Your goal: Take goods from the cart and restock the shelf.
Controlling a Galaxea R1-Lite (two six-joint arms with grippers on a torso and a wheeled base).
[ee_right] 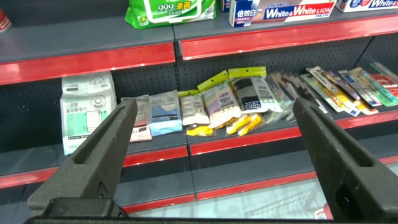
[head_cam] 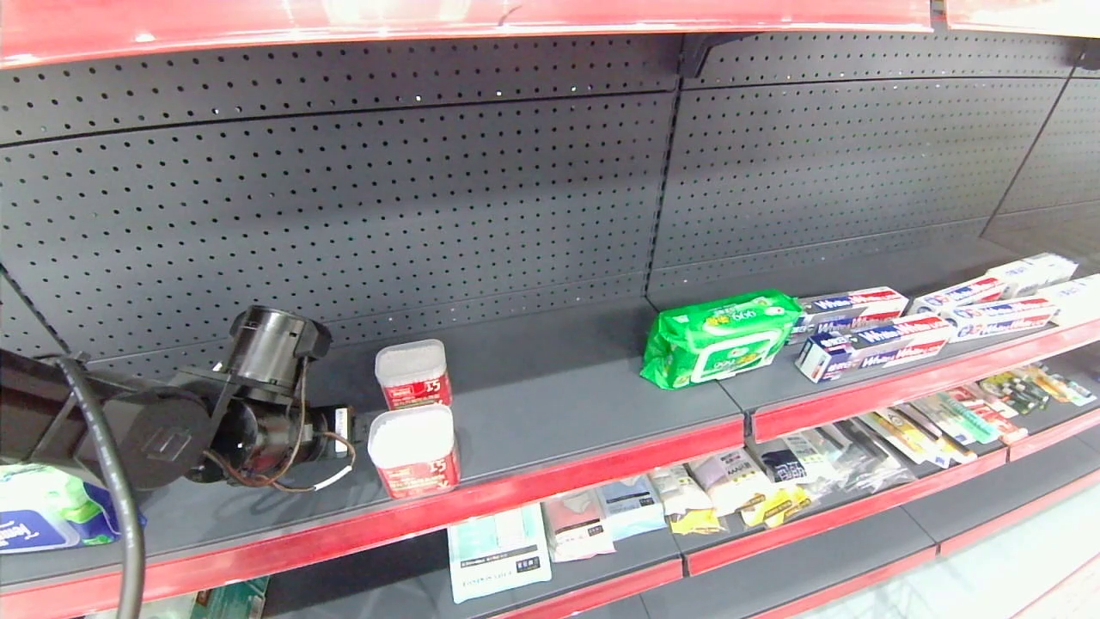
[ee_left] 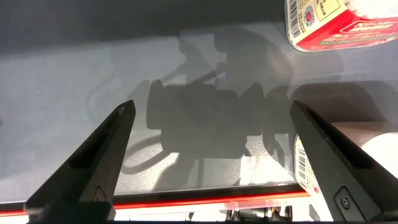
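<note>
Two white tubs with red labels stand on the grey shelf point(head_cam: 550, 404), one at the back point(head_cam: 413, 372) and one at the front point(head_cam: 414, 451). My left arm point(head_cam: 258, 413) lies over the shelf just left of the front tub. The left gripper point(ee_left: 212, 109) is open over bare shelf, with the front tub point(ee_left: 373, 155) just outside one finger and the back tub point(ee_left: 336, 22) farther off. My right gripper point(ee_right: 216, 102) is open with nothing in it. It faces the lower shelves, where small packets point(ee_right: 217, 102) lie.
A green wipes pack point(head_cam: 718, 337) and toothpaste boxes point(head_cam: 876, 335) lie further right on the shelf. A blue and green pack point(head_cam: 43, 511) sits at the far left. Packets point(head_cam: 687, 499) and toothbrushes point(head_cam: 945, 417) fill the shelf below. A red shelf point(head_cam: 430, 17) runs overhead.
</note>
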